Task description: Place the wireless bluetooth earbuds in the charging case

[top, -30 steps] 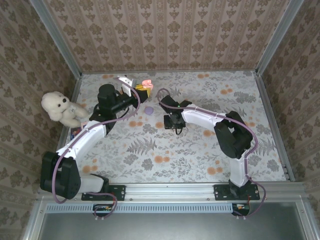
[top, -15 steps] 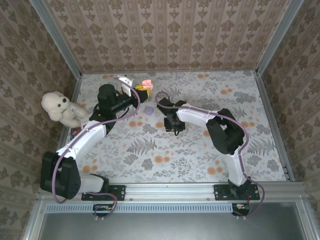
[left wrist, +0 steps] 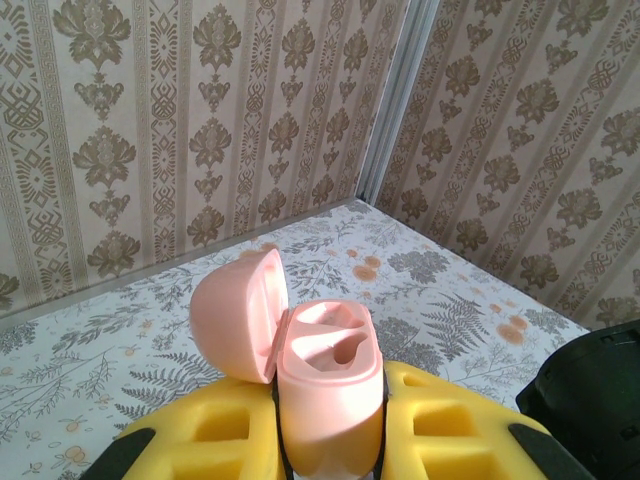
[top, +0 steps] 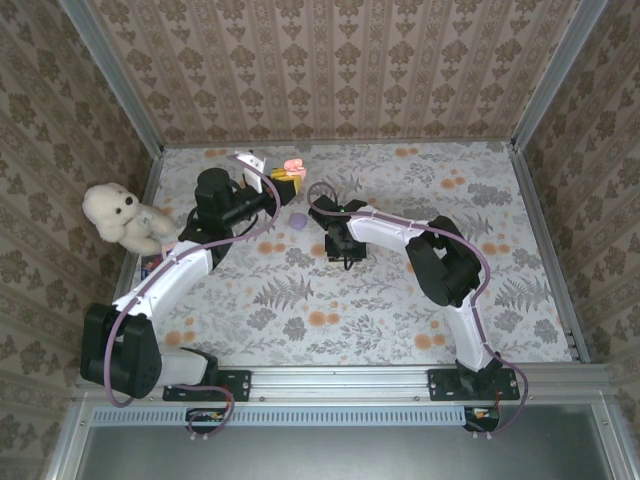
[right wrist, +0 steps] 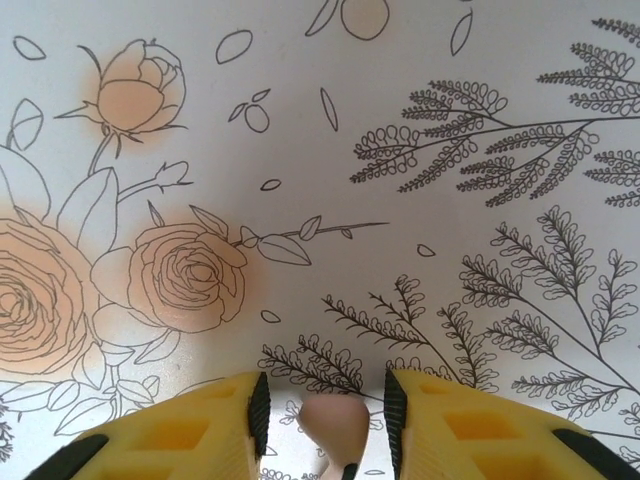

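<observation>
One loaded gripper. Left gripper [left wrist: 330, 440] is clamped tight on the pink charging case [left wrist: 325, 370], which it holds high above the table [top: 400, 300] with the lid swung open and both sockets looking empty. Right gripper [right wrist: 325, 395] is partly open around a pink earbud [right wrist: 335, 422] — low over the table, apart from the case. Risk: the rounded bud twists or slips between the pads and reaches its socket misaligned.
</observation>
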Tool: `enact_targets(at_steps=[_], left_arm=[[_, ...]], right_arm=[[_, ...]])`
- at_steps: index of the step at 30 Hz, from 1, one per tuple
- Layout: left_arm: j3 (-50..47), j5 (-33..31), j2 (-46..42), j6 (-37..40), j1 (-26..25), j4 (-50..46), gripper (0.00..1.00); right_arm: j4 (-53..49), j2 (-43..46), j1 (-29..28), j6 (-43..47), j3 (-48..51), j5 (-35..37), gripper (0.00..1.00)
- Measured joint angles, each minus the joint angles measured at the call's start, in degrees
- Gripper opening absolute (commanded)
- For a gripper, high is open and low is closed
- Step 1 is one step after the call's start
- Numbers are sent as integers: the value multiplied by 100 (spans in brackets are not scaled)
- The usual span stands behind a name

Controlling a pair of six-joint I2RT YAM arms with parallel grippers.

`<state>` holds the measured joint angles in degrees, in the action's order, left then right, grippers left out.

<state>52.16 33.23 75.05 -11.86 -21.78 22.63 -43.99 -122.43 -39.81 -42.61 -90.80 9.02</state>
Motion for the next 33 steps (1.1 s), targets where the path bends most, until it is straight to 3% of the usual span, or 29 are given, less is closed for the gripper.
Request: enact_targets(at_steps=[14, 33], left_arm=[[0, 0, 0, -20, 0, 94, 0], [-2, 0, 0, -59, 0, 188, 0]], right_arm=[[-59, -22, 0, -857, -17, 94, 34], [-153, -22, -98, -1019, -22, 177, 31]])
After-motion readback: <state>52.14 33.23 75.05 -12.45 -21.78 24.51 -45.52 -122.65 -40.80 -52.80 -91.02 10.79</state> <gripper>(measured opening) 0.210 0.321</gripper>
